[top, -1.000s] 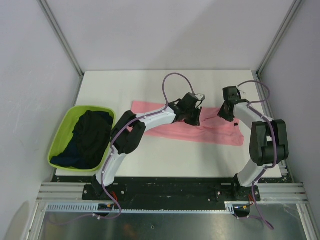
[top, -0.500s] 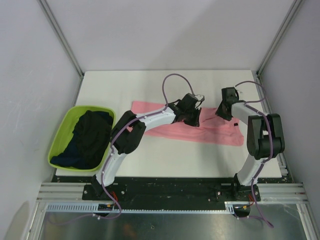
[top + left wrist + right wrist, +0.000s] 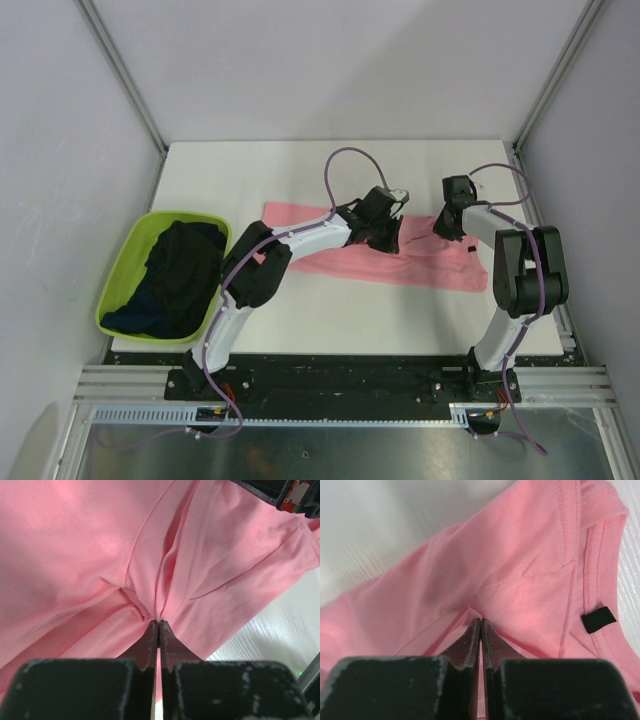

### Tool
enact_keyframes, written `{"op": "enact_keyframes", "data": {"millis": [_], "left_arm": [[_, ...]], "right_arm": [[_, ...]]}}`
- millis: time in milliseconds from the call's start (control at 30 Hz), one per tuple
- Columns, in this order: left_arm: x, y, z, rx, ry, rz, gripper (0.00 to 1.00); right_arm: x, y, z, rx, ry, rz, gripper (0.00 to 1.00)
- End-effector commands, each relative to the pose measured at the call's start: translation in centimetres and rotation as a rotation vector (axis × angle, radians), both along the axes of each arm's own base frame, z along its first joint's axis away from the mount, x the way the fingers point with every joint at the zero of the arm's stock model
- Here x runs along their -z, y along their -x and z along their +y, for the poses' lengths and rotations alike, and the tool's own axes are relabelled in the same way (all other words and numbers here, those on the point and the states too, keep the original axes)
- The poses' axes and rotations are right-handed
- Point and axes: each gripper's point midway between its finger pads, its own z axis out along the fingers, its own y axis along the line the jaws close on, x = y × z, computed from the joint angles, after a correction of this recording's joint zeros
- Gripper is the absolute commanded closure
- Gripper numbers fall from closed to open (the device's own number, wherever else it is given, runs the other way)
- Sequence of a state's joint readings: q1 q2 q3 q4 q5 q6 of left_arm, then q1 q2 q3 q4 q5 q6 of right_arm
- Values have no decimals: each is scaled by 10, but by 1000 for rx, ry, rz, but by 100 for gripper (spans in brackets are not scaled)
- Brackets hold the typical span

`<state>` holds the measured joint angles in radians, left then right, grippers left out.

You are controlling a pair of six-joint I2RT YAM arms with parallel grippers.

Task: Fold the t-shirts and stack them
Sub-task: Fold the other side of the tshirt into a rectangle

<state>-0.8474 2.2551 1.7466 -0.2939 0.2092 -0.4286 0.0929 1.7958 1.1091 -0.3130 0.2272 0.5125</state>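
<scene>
The salmon-pink short-sleeved cloth t-shirt [image 3: 420,265] lies spread across the centre-right of the white table [image 3: 300,170]. Its small dark collar label [image 3: 598,619] appears at the right of the right wrist view. The left gripper [image 3: 159,623] is clamped on a pinched fold at frame centre, and the right gripper [image 3: 480,621] is clamped on a second fold near the collar. The lime-green plastic tub [image 3: 118,275] at the left of the frame, well apart from both grippers, holds the dark navy-black t-shirts [image 3: 180,275].

No readable text (label [image 3: 598,619] on pink t-shirt [image 3: 495,565] blank).
</scene>
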Motion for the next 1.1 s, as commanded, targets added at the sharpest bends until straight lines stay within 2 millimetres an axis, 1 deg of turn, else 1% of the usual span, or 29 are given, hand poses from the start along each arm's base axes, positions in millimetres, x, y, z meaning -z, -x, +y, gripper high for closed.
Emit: {"op": "enact_keyframes", "data": {"millis": [0, 67, 233, 367, 467, 633, 733, 833, 933, 1000, 1067], "left_arm": [[-37, -10, -7, -13, 66, -48, 98], [-37, -12, -5, -19, 65, -50, 98], [-39, -17, -2, -34, 67, -51, 98], [-41, -20, 0, -43, 70, -50, 98], [-42, -21, 0, -37, 76, -47, 98], [-41, -17, -2, -8, 85, -33, 97], [-36, -14, -3, 6, 85, -15, 95], [-30, -11, -4, 20, 84, 3, 90], [-31, -11, 0, 23, 75, -4, 79], [-38, -14, 4, 21, 82, -18, 68], [-50, -19, 11, 17, 93, -34, 59]], "right_arm": [[-16, 3, -7, 25, 16, -23, 97], [-21, 8, -9, 34, 21, -17, 99], [-35, 25, -13, 50, 41, 9, 100], [-44, 42, -11, 46, 40, 24, 100], [-45, 56, -8, 45, 35, 38, 100], [-32, 80, -4, 58, 18, 77, 100], [-20, 90, 0, 60, 10, 98, 100], [-11, 93, 2, 68, 13, 111, 100], [-7, 95, -2, 85, 28, 124, 100], [-8, 96, -5, 91, 37, 122, 95], [-13, 97, -10, 108, 48, 114, 85]]}}
